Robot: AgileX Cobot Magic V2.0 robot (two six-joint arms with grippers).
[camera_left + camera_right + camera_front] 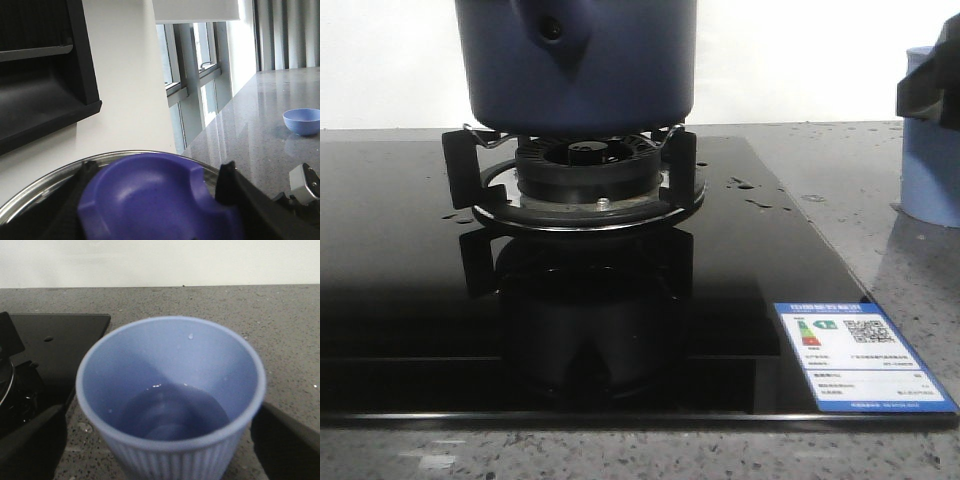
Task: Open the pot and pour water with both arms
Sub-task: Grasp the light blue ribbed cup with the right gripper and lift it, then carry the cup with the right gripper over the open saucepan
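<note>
The left gripper (150,210) straddles the purple lid knob (155,200), dark fingers (227,182) at either side; seemingly clamped, though contact is hidden. The right gripper (160,440) brackets the ribbed cup (170,395), which holds a little water. Judging by this, lid-lifting is in hand; next comes a straight upward pull. The pot (575,60) sits on the burner (585,165), cup at its 3 o'clock

Front view: even, moderate light; glossy black hob (410,300) mirrors the burner (582,170), pale glare along its near edge. Left wrist view: daylight from windows (192,55), sheen on the worktop (260,115); near purple knob (155,200) soft. Right wrist view: gripper fingers blurred, flat light.
</note>
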